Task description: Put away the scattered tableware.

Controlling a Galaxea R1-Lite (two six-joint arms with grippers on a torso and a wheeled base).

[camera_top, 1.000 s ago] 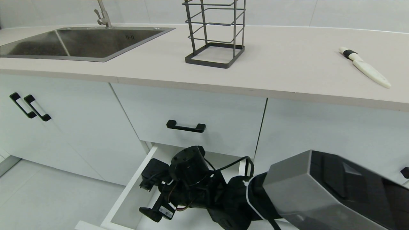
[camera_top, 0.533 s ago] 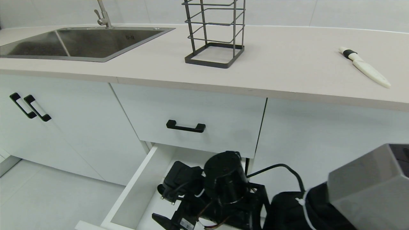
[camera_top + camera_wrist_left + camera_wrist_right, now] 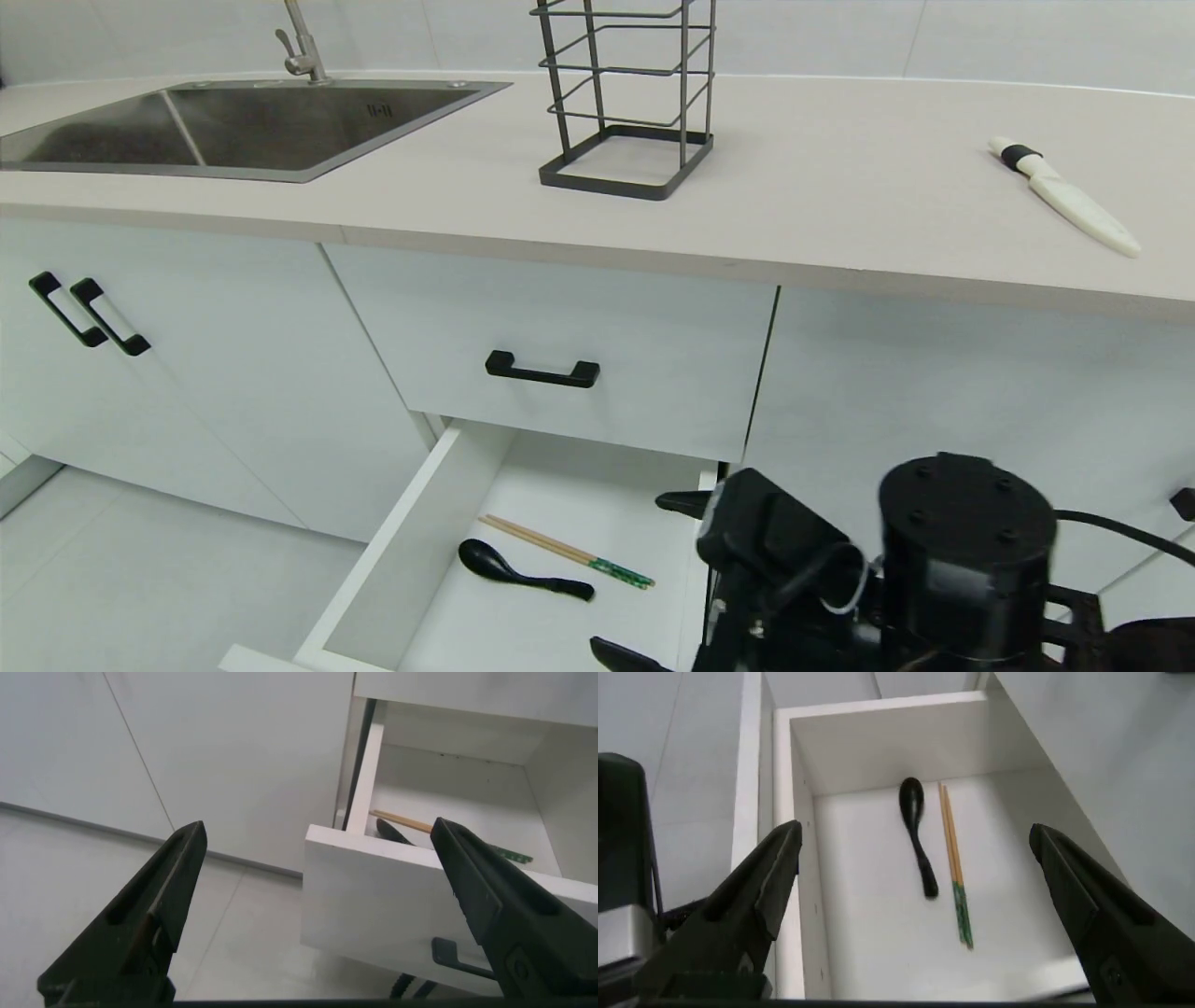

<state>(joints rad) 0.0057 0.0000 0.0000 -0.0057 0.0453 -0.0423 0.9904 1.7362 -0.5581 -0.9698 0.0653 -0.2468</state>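
Head view, closest in: the right gripper (image 3: 625, 572) hung at the open drawer's right edge, jaws spread wide with nothing between them. The right wrist view confirmed it, the right gripper (image 3: 913, 831) looking at a slant into the drawer (image 3: 808, 915), both fingers (image 3: 747, 924) parted and empty.

The left wrist view showed the left gripper (image 3: 318, 826) low and outside the drawer, facing its white front panel (image 3: 420, 905). Its jaws were wide apart too, holding nothing, and a chopstick tip (image 3: 402, 820) peeked over the panel.

Inside the drawer (image 3: 392, 560), a black spoon (image 3: 523, 574) lay flat on the white floor, bowl toward the left wall. The chopsticks (image 3: 565, 553) lay just beside it, a tan pair with green ends, running nearly parallel. From above, the spoon (image 3: 918, 840) and chopsticks (image 3: 952, 859) sat side by side near the middle.

Above that, the upper drawer was shut, its black handle (image 3: 542, 371) centred. To the left, a cabinet carried two black handles (image 3: 89, 313).

Up on the countertop (image 3: 840, 187), a white knife (image 3: 1064, 196) with a black band lay alone at the far right. A dark wire rack (image 3: 630, 93) stood upright mid-counter. Far left sat the steel sink (image 3: 233, 121), with the faucet (image 3: 301, 42) behind it.
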